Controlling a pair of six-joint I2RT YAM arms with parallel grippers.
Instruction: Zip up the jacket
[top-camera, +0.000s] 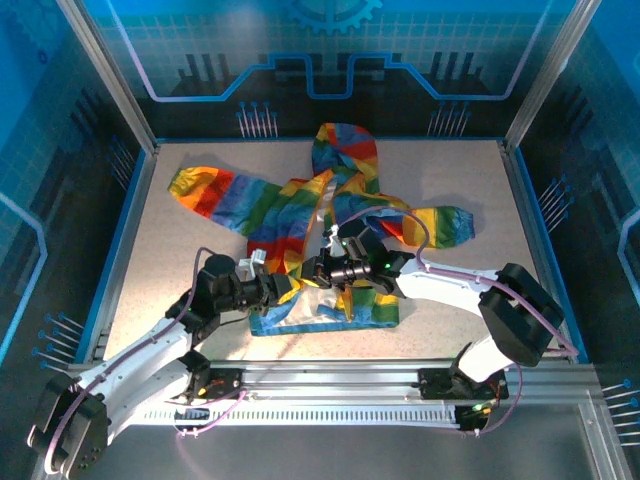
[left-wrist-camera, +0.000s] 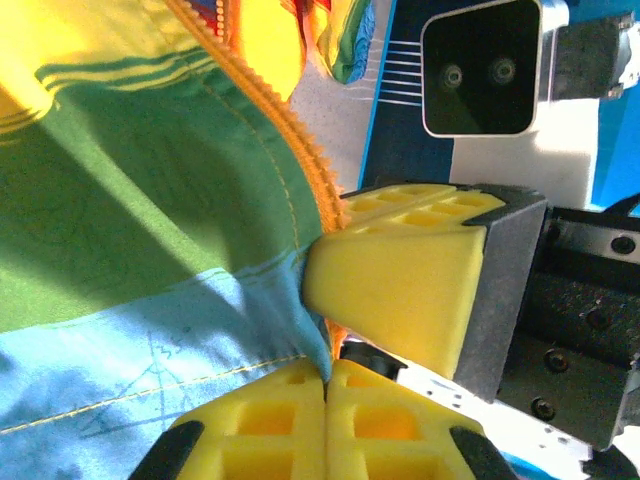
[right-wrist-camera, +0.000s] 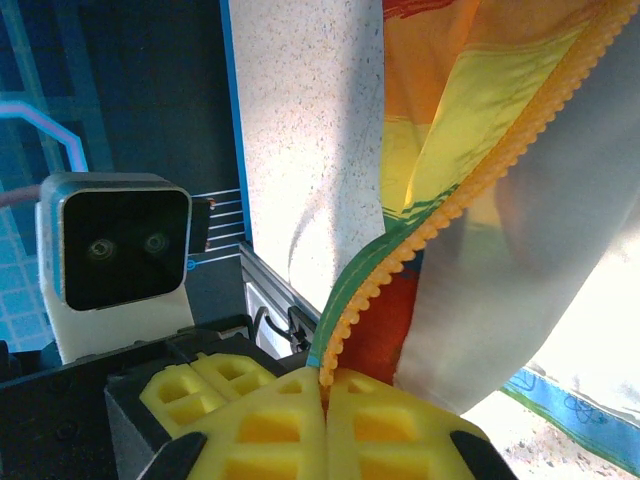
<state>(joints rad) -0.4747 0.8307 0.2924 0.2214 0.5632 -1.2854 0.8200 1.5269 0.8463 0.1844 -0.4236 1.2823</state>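
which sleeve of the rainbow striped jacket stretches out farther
The sleeve on the top view's left, reaching toward the far left corner; the other sleeve lies shorter.

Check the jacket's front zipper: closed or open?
Open. The left gripper and right gripper both pinch the same front edge of the jacket, its orange zipper teeth bare and unmeshed.

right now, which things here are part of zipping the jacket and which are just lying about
Part of the job: rainbow jacket, its orange zipper, left gripper pinching the fabric beside it, right gripper pinching the zipper's end.
Just there: speckled table, aluminium rail, blue wall panels.
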